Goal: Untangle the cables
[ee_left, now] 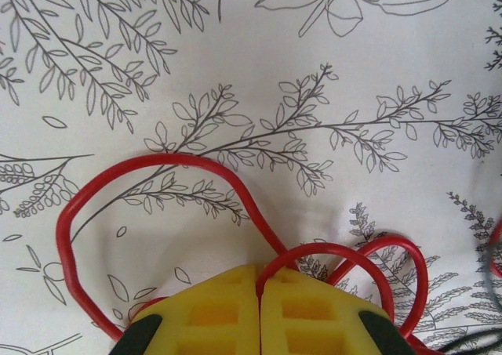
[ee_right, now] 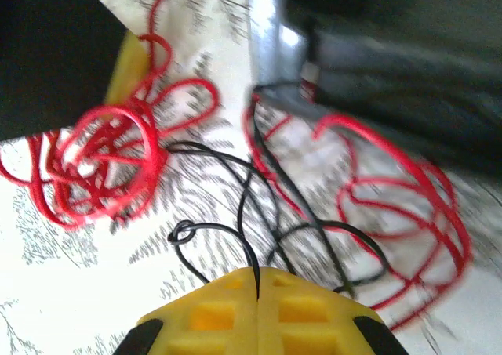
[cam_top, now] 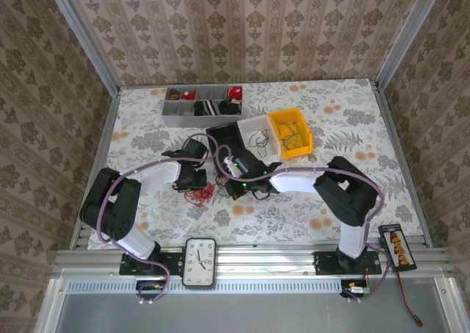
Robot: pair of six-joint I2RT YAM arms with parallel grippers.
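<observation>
**Near edge:** one clock point(cam_top: 200, 262) lies flat between the two arm bases at the front of the floral worktop point(cam_top: 330, 127).

**Mid-worktop:** the left gripper point(ee_left: 258, 280) has its yellow pads pressed together on a red cable point(ee_left: 169, 159). The right gripper point(ee_right: 257, 275) is pinched tight on a black cable point(ee_right: 235, 167) that runs out between loops of red. A red tangle point(cam_top: 200, 194) rests on the cloth between the two grippers.

**Beyond:** three open bins stand side by side.
- The black bin point(cam_top: 220, 136) has contents that cannot be made out.
- The white bin point(cam_top: 253, 120) holds thin dark cables point(cam_top: 258, 138).
- The yellow bin point(cam_top: 283, 115) holds more dark wire.

**Farthest:** one grey divided tray point(cam_top: 180, 118) carries red and dark items.
</observation>
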